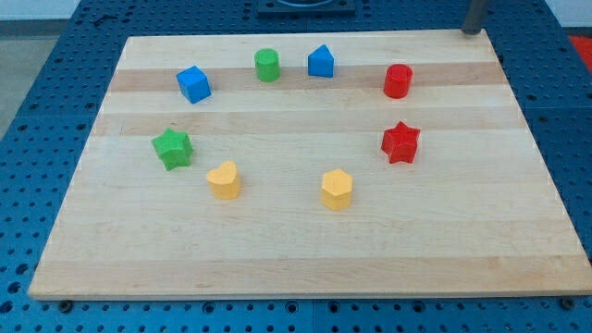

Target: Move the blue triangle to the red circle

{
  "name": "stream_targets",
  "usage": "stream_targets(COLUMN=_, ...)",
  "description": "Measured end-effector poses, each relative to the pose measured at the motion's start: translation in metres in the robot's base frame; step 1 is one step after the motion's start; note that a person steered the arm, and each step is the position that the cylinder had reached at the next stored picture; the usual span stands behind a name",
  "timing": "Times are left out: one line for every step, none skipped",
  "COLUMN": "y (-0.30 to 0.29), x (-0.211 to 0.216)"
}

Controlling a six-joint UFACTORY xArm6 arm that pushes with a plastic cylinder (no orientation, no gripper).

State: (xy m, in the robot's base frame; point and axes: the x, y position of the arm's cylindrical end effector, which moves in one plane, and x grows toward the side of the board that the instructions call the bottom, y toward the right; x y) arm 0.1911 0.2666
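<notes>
Blue triangle left of red circle, apart | tool tip top right, touching nothing

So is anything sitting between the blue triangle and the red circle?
No. In the camera view, only bare wood lies between the blue triangle and the red circle.

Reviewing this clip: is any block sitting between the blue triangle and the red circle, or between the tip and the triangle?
Nothing visible blocks either path. The blue triangle and the red circle have bare board between them; the green cylinder lies on the triangle's far side. My tip is at the view's top right, clear of all blocks.
</notes>
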Motion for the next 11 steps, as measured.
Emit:
stream_targets(y=0.0, x=0.0)
stream_targets(y=-0.023, x=0.0)
stream_targets(y=-0.067, x=0.016)
stream_targets(y=-0.111, x=0.025)
stream_targets(y=-0.138, x=0.004)
stream_targets(y=-0.176, x=0.001)
stream_targets(y=-0.24, x=0.017)
stream_targets(y=-0.268, x=0.038)
stream_targets(y=-0.266, x=0.081)
stream_targets(y=-0.244, x=0.097)
stream_targets(y=-0.205, x=0.097)
